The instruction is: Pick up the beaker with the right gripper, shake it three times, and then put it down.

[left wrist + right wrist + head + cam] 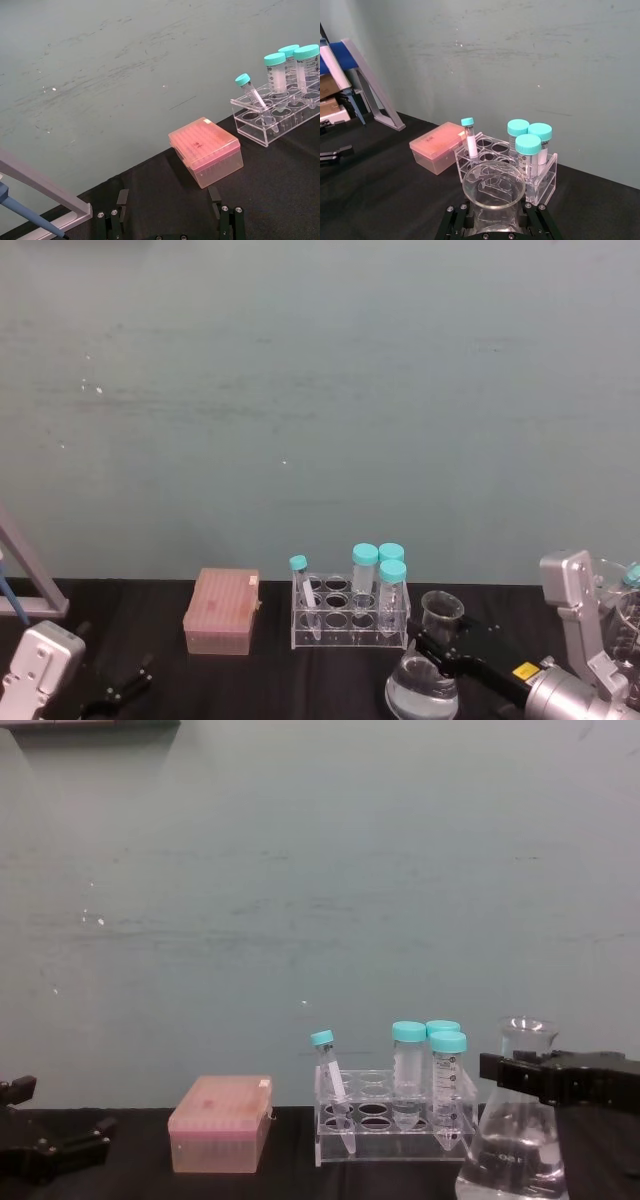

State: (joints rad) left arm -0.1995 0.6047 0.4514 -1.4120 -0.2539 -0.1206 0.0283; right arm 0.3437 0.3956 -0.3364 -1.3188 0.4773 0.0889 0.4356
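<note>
The beaker (pixel 422 685) is a clear conical flask holding a little clear liquid, standing just right of the tube rack. Its flared rim (pixel 493 189) is close in the right wrist view. My right gripper (pixel 440 645) reaches in from the right and is shut on the beaker's neck, one black jaw on each side. From the chest, the right gripper (pixel 527 1076) crosses the neck of the beaker (pixel 515 1145) just below the rim. Whether the base touches the table I cannot tell. My left gripper (pixel 170 220) rests open at the near left, holding nothing.
A clear tube rack (pixel 350 625) with teal-capped tubes stands left of the flask, and a pink tip box (pixel 222 612) further left. A pipette stand (pixel 45 192) sits at the far left. More glassware (pixel 630 615) is at the right edge.
</note>
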